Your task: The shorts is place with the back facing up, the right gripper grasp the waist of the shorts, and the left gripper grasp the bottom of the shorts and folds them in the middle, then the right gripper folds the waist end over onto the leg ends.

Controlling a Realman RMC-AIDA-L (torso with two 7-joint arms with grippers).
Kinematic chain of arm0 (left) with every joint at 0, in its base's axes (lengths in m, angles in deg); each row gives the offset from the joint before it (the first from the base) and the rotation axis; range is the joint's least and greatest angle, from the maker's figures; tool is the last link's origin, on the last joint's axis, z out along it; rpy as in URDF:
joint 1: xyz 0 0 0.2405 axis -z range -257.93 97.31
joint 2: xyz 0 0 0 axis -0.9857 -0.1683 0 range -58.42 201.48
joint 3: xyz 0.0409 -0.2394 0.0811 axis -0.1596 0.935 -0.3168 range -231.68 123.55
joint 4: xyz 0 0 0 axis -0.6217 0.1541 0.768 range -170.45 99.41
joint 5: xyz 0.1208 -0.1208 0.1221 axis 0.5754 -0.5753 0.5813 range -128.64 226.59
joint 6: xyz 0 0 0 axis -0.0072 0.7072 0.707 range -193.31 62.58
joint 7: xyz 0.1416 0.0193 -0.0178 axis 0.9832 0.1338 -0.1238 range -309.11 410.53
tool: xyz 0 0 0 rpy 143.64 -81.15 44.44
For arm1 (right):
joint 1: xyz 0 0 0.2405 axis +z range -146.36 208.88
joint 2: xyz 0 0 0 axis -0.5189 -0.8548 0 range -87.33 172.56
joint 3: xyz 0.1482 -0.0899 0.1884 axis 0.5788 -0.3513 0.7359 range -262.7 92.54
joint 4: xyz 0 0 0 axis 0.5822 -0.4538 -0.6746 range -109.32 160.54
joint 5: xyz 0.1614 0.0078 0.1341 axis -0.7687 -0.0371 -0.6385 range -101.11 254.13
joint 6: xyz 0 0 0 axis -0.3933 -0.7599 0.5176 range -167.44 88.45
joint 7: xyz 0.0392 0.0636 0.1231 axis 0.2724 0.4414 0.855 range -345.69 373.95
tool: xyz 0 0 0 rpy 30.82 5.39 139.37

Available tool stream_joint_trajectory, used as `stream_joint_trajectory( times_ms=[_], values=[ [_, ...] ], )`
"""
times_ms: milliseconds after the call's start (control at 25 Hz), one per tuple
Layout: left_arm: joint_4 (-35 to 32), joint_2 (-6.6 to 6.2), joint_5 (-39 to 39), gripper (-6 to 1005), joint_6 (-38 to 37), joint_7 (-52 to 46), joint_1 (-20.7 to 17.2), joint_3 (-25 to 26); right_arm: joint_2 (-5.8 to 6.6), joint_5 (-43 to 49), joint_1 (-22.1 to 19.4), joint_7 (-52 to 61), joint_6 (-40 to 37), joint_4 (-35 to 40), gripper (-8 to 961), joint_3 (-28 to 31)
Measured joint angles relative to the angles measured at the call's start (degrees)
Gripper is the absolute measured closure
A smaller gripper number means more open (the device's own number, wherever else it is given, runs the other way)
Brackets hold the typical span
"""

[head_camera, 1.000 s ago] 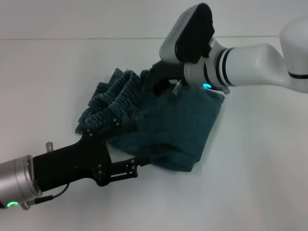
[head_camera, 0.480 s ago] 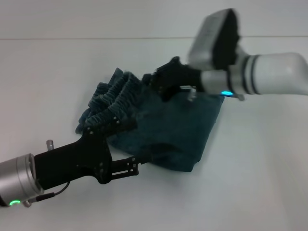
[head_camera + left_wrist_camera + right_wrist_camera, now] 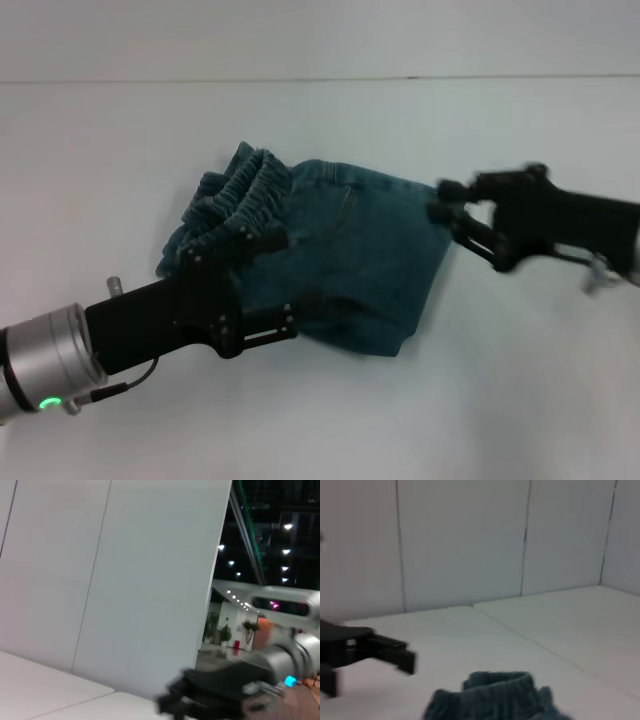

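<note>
White table [image 3: 330, 420]; folded denim shorts [image 3: 360, 255] lying directly on it, ruffled waist [image 3: 235, 195] at left end.

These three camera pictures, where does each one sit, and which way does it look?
Head view: high on the robot's head, looking forward and down at the folded shorts on the white table; the left tool lies at the shorts, the nearly closed right tool is just off their edge.
Left wrist view: on the left arm, facing a pale wall; the right tool shows, blurred.
Right wrist view: on the right arm, looking low across the table at the waist and the left tool.
Shared: the head and right wrist views both show the waist.
</note>
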Motion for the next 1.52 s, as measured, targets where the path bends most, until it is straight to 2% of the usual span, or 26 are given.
stream_joint_trajectory(
  times_ms=[40,240,360,480,640,800,1040,1520],
  values=[
    [0.33,-0.05,-0.18,150,0.16,-0.3,0.2,0.0,0.05,0.15,-0.9,0.01,-3.34,-0.54,836,2.01],
    [-0.33,-0.53,0.05,149,2.63,-5.6,1.46,-1.12,0.14,5.35,-5.1,-0.51,-19.35,-1.95,648,14.36],
    [-2.21,-1.75,1.09,149,3.65,-12.02,2.72,-5.09,0.12,11.2,-6.45,-2.46,-26.61,-2.13,512,22.51],
    [-4.11,-2.75,3.24,148,4.21,-16.78,3.89,-8.19,0.17,16.82,-6.95,-6.15,-32.08,-2.73,364,29.33],
    [-7.42,-3.25,7.73,147,4.85,-22.29,5.38,-10.7,0.26,22.72,-6.67,-9.55,-36.07,-3.0,250,35.27],
    [-8.96,-3.61,10.55,144,5.66,-24.0,6.44,-12.1,0.33,27.29,-5.03,-10.23,-36.47,-3.6,136,36.06],
    [-11.24,-3.93,10.87,143,5.04,-24.06,6.0,-14.83,0.36,29.82,-3.15,-12.99,-37.04,-4.92,22,36.15],
    [-15.17,-4.57,12.89,143,0.42,-24.79,3.5,-14.01,0.16,29.55,-1.35,-14.01,-37.47,-4.93,22,36.72]
  ],
)
